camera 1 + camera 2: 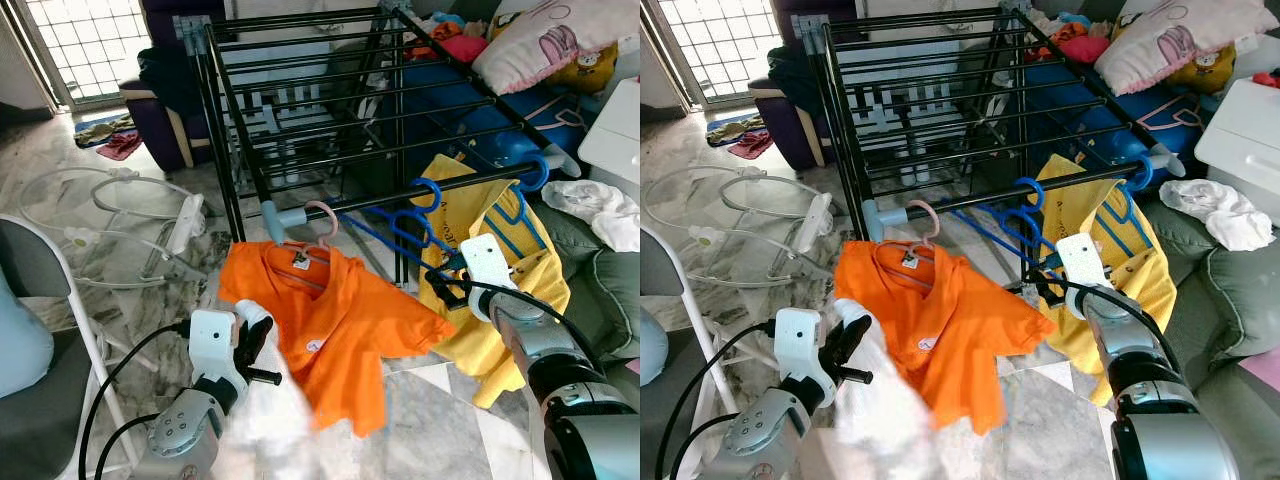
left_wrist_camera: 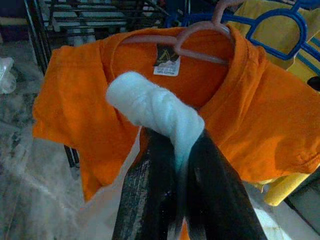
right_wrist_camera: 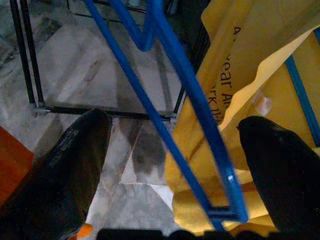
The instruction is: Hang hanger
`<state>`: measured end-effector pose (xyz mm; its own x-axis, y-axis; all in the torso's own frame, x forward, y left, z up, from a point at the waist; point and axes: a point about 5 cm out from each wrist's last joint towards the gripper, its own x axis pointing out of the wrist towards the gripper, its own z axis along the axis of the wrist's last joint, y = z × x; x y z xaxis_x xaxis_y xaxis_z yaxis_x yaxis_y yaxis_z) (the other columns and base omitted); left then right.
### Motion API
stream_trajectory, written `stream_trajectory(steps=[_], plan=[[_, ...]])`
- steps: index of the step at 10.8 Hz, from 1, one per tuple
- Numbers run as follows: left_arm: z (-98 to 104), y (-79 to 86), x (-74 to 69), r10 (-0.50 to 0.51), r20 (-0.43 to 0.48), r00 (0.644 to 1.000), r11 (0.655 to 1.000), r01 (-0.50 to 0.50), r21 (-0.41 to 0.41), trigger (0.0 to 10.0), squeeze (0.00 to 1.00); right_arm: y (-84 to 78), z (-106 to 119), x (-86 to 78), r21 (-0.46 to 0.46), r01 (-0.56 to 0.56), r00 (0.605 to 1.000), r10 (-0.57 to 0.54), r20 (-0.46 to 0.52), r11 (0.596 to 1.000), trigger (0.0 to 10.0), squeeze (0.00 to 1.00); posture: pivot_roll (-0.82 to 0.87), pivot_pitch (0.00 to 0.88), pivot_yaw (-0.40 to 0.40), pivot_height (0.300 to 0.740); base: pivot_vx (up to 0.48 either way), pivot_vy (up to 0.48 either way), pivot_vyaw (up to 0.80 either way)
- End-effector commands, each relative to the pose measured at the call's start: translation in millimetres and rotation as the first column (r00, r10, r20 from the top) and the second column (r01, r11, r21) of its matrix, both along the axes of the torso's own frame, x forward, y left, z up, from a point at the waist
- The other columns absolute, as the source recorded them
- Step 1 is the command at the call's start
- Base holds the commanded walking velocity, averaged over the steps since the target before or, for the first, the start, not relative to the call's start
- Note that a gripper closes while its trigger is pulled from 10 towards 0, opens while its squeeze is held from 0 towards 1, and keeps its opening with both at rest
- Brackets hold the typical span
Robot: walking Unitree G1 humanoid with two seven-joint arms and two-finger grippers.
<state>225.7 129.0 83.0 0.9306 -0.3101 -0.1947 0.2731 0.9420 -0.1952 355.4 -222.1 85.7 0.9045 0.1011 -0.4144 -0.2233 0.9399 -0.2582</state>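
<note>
Mid-step: right gripper (image 3: 170,150) jaws apart, straddling empty blue hanger (image 3: 200,125) on rack rail (image 1: 420,195). Left gripper (image 2: 175,180) clamped on white cloth (image 2: 155,107). Next: probably close right on hanger, bring cloth across.

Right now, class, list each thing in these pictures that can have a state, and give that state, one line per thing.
Orange shirt: on the pink hanger, which is hooked on the rack rail.
Yellow shirt: hanging on a blue hanger from the same rail.
Empty blue hanger: hooked on the rail, between the open right tool fingers.
White cloth: pinched in the shut left tool.
Drying rack: unfolded, upper bars bare.
</note>
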Motion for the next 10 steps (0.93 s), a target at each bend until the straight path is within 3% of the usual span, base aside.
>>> stream_trajectory(steps=[1, 7, 8, 9, 10], plan=[[3.8, -1.8, -0.1, -0.018, 0.014, 1.0, 1.0, 0.018, 0.008, 10.0, 0.0, 5.9, 7.8, 6.4, 0.012, -0.008, 1.0, 0.008, 0.019, 1.0, 10.0, 0.0, 0.02, 0.044, 0.001, 0.74, 0.0, 0.0, 0.0], [2.5, -3.8, -0.9, -0.024, 0.004, 1.0, 1.0, 0.024, 0.014, 10.0, 0.0, 26.8, 16.8, 18.4, 0.086, 0.013, 0.999, -0.016, 0.033, 0.996, 10.0, 0.0, 0.03, 0.051, 0.0, 0.74, 0.0, 0.0, 0.0], [2.3, -3.0, -0.9, -0.023, 0.001, 1.0, 1.0, 0.023, 0.017, 10.0, 0.0, 27.8, 15.8, 19.2, 0.167, 0.064, 0.998, -0.066, 0.008, 0.984, 1.7, 0.0, 0.03, 0.052, 0.001, 0.74, 0.0, 0.0, 0.0], [2.2, -2.6, -0.8, -0.023, 0.0, 1.0, 1.0, 0.023, 0.02, 10.0, 0.0, 27.8, 15.9, 19.4, 0.17, 0.07, 0.997, -0.072, 0.007, 0.983, 0.0, 0.0, 0.03, 0.052, 0.002, 0.74, 0.0, 0.0, 0.0], [2.0, -2.7, -0.5, -0.028, -0.004, 1.0, 0.999, 0.028, 0.023, 10.0, 0.0, 30.0, 17.2, 20.8, 0.181, 0.077, 0.997, -0.08, 0.008, 0.98, 0.0, 0.0, 0.03, 0.051, 0.006, 0.74, 0.0, 0.0, 0.0]])
